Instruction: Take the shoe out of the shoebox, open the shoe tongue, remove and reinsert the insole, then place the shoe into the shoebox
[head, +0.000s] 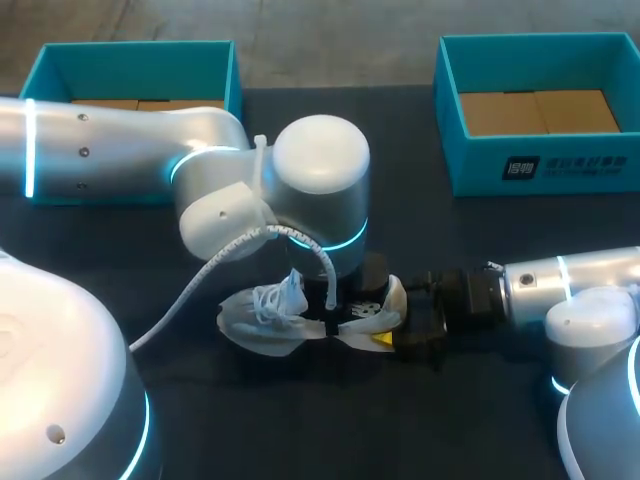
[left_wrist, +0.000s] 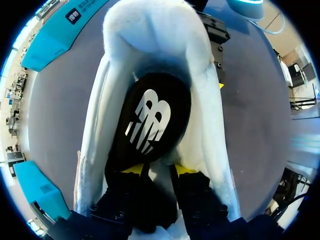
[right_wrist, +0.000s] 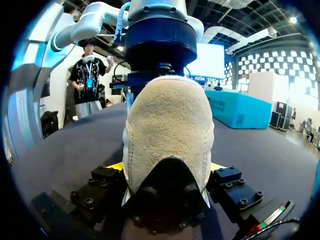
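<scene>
The shoe (head: 255, 325) lies on its sole in the middle of the table (head: 460, 420), toe to the left and heel to the right. It is well apart from the two teal shoeboxes, one at the far left (head: 135, 55) and one at the far right (head: 540, 160). The right gripper (right_wrist: 167, 170) is closed on the suede heel, one yellow tip on each side. The left gripper (left_wrist: 157, 172) comes from above into the shoe's opening, at the front end of the black insole (left_wrist: 150, 120). I cannot tell if it grips the insole or only rests on it.

I judge the shoe to be light, with soft upper walls that bend inward when pressed. The heel is the stiffest part, so it is a good place to hold. The insole looks thin and flexible and may fold or catch on the walls. The loose laces can also snag.
</scene>
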